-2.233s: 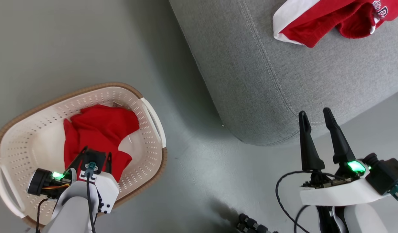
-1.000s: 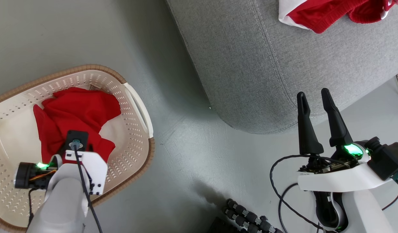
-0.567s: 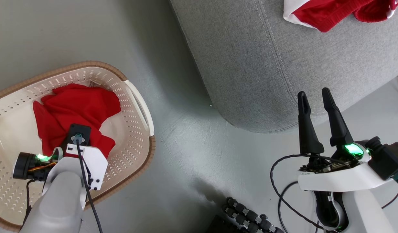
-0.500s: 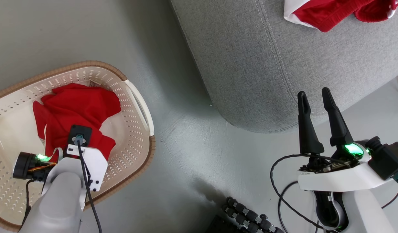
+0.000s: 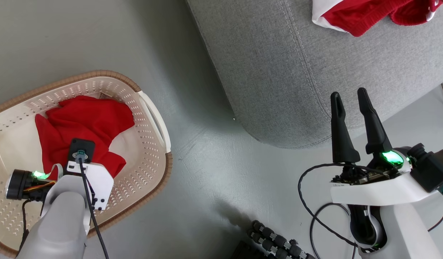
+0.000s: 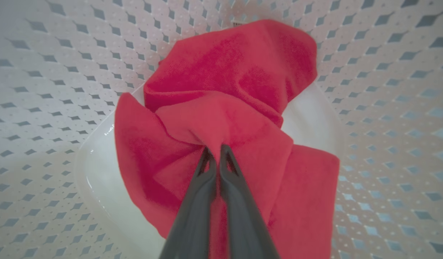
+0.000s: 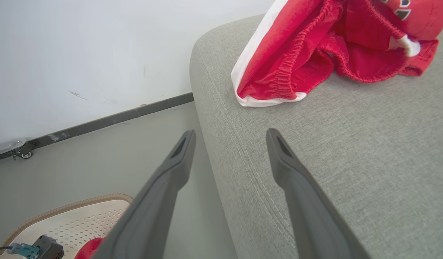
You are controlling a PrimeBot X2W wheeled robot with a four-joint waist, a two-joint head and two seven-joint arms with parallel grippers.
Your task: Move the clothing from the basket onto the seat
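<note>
A plain red garment [image 5: 85, 120] [image 6: 221, 108] lies crumpled in the cream perforated basket [image 5: 149, 158] [image 6: 387, 90] on the floor at the left. My left gripper [image 6: 215, 150] reaches down into the basket and is shut on a fold of this garment. A second red garment with a white band [image 5: 345, 16] [image 7: 315, 54] rests on the grey seat [image 5: 297, 72] [image 7: 351, 144] at the top right. My right gripper [image 5: 348, 97] [image 7: 230, 135] hangs open over the seat's near corner, holding nothing.
Grey floor [image 5: 214, 169] separates the basket from the seat. A black ribbed cable conduit [image 5: 275, 241] lies by the bottom edge. A white wall with a dark skirting strip [image 7: 99, 120] runs behind the seat.
My left gripper's fingers have closed on the red garment in the basket, bunching a fold of it. The right gripper has stayed open and moved slightly forward.
</note>
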